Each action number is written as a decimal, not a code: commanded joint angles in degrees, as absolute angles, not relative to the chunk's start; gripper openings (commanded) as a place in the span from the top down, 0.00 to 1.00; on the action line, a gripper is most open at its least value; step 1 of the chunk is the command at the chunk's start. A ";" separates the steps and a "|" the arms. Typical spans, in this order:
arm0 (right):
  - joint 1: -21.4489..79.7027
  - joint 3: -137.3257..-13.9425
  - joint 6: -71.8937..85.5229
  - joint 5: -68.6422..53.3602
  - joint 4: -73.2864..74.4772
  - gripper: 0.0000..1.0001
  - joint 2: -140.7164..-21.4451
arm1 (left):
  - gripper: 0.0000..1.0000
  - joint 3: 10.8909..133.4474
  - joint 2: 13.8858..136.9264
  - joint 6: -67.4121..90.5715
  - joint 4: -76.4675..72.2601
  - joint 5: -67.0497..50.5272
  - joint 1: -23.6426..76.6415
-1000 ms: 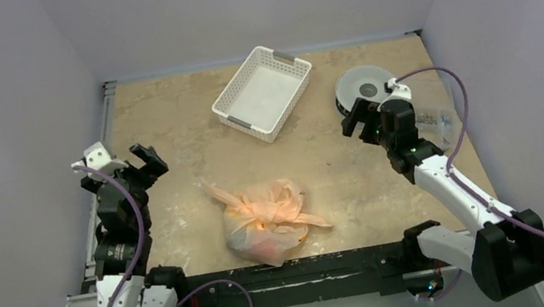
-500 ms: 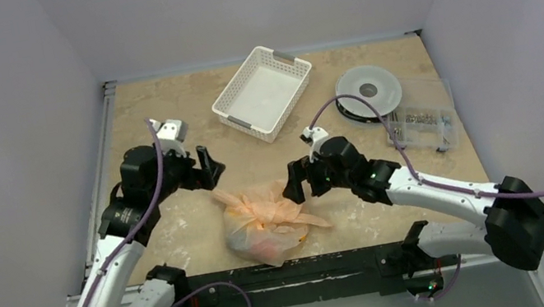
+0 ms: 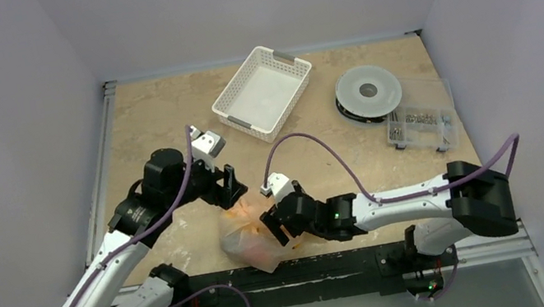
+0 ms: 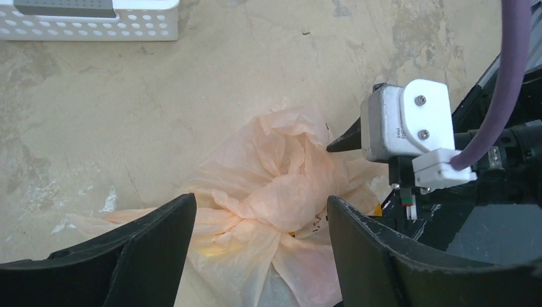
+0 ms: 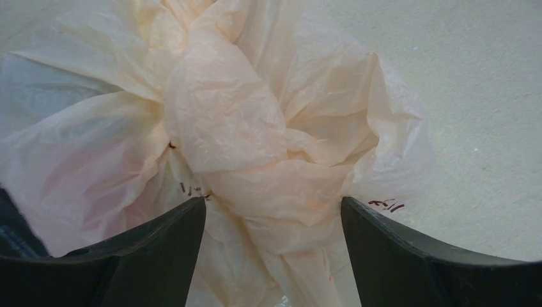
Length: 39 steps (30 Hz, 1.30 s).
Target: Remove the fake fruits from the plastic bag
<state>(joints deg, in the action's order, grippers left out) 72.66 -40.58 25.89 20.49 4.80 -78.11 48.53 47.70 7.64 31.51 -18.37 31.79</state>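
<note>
The plastic bag (image 3: 248, 239) lies knotted near the table's front edge, pale orange and crinkled. My left gripper (image 3: 232, 195) is open just above its far-left side. In the left wrist view the jaws (image 4: 261, 204) straddle the knotted top of the bag (image 4: 275, 179) without closing. My right gripper (image 3: 276, 224) is open at the bag's right side. In the right wrist view its jaws (image 5: 273, 204) stand either side of a twisted fold of the bag (image 5: 236, 121). The fake fruits are hidden inside; only faint yellow and pink-red tints show through the film.
A white perforated basket (image 3: 263, 92) stands at the back centre, its edge also in the left wrist view (image 4: 89, 22). A grey spool (image 3: 367, 92) and a clear parts box (image 3: 419, 127) sit at the back right. The right wrist's camera housing (image 4: 409, 128) is close beside my left fingers.
Both arms have swung in from the table's sides to the bag. The left gripper came down over its top-left, the right gripper moved low onto its right side.
</note>
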 commanded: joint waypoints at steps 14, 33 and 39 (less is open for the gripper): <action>82.42 -47.22 21.29 41.31 8.47 0.20 -76.90 | 0.25 47.03 37.25 4.57 27.00 -5.96 36.83; 80.33 -38.49 20.58 37.88 -14.03 0.65 -86.55 | 0.17 54.03 41.21 3.90 27.14 -6.73 36.92; 77.19 -35.32 23.60 32.34 -15.34 0.92 -79.97 | 0.20 48.34 40.83 1.84 26.85 -10.25 36.97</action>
